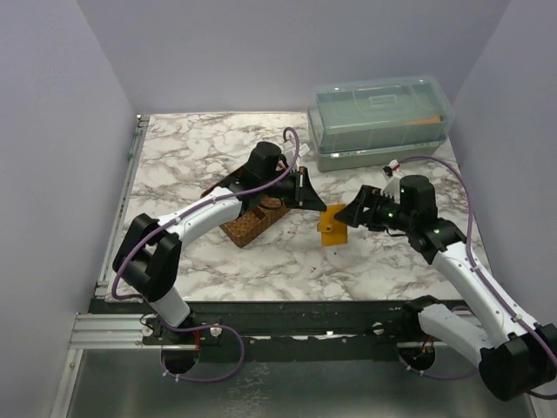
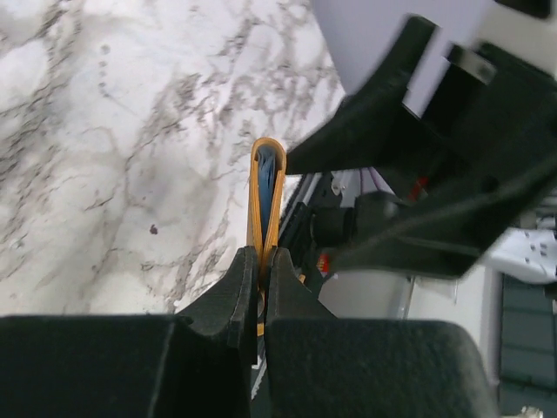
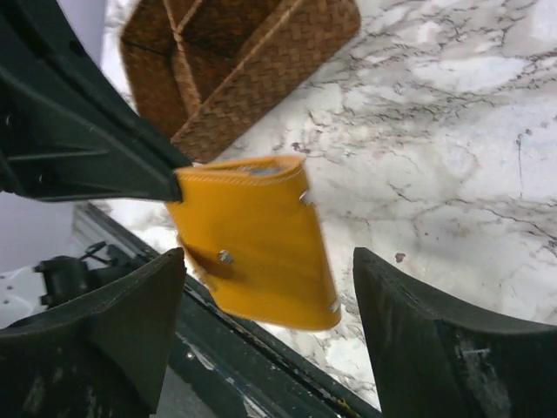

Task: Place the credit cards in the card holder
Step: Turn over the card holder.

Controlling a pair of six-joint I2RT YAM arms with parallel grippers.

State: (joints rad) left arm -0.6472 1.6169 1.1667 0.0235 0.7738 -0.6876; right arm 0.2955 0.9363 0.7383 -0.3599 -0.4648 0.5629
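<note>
- Step, as judged: card holder (image 3: 257, 239) held in mid-air between the arms, near the woven tray (image 3: 235, 78).
- Left gripper (image 2: 259, 261) pinched shut on its edge.
- Right gripper (image 3: 270, 270) spread wide, jaws flanking it, not touching.
- Credit cards not visible.
- Next calls for opening holder, fetching a card.
</note>
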